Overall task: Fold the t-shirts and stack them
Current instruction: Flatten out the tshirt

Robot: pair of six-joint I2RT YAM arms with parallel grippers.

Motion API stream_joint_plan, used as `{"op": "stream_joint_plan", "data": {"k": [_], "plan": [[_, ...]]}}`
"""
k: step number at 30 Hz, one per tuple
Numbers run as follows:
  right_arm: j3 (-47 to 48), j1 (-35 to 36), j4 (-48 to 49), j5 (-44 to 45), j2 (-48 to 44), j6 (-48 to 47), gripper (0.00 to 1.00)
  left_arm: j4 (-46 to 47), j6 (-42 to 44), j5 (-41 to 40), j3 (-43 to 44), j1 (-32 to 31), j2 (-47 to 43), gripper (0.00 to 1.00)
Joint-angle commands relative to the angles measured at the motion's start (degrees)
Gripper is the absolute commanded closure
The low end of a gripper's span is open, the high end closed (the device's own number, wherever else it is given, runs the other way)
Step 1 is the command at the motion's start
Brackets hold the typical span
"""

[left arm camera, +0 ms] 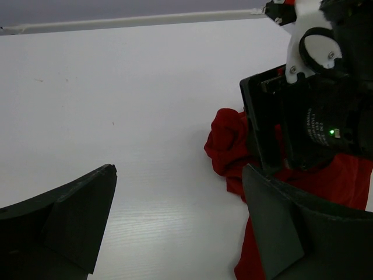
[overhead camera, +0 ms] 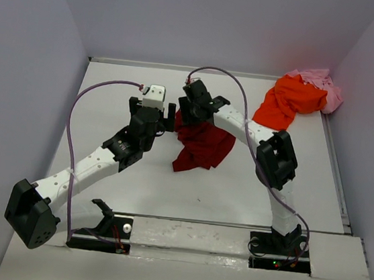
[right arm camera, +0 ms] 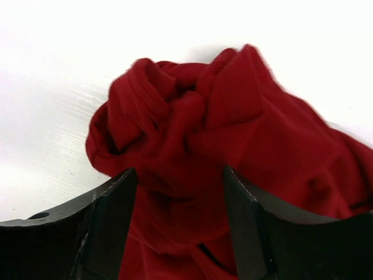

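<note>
The left gripper (left arm camera: 178,175) hangs with its jaws spread wide over the bare table (left arm camera: 116,87), just left of the dark red t-shirt (overhead camera: 203,148), which lies crumpled mid-table. The right gripper (right arm camera: 178,192) stands over the shirt's bunched far left end with its fingers (right arm camera: 111,221) apart, cloth lying between them but not pinched. As I read it, the shirt must be spread flat before any fold: each gripper should take 1 separate edge, a shoulder or hem rather than the knot of folds, and the 2 should draw apart low over the table so the cloth slides out smooth. The left wrist view shows the gap between the left jaws and the cloth. The right wrist view shows the twisted wad up close, which the top view hides under the right gripper. Only the top view shows the orange t-shirt (overhead camera: 289,101) and the pink t-shirt (overhead camera: 318,84), heaped touching in the far right corner, well apart from the red shirt.
</note>
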Motion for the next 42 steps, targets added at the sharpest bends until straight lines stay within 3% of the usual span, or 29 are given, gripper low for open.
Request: {"op": "stream_joint_plan", "data": {"k": [1,7,19,37,42], "plan": [[-1.1,0.0,-0.1,6.5,-7.1,-0.7,0.33,2.5,0.5,-0.3,-0.2,-0.3,-1.8,0.01],[-3.2,-2.1,0.0,10.8,-9.8,0.6,0.31,2.4,0.4,-0.2,-0.2,-0.3,-1.8,0.01],[-7.8,-8.6,2.8,10.0,-6.2,3.2,0.32,2.5,0.4,-0.1,-0.2,-0.3,-2.2,0.01],[-4.9,-8.6,3.8,5.4,-2.4,3.3,0.33,2.7,0.7,-0.1,-0.3,-0.3,-1.9,0.01],[-3.7,-8.6,4.1,3.3,-0.7,3.3,0.40,2.7,0.7,-0.1,-0.3,-0.3,-1.9,0.01]]}}
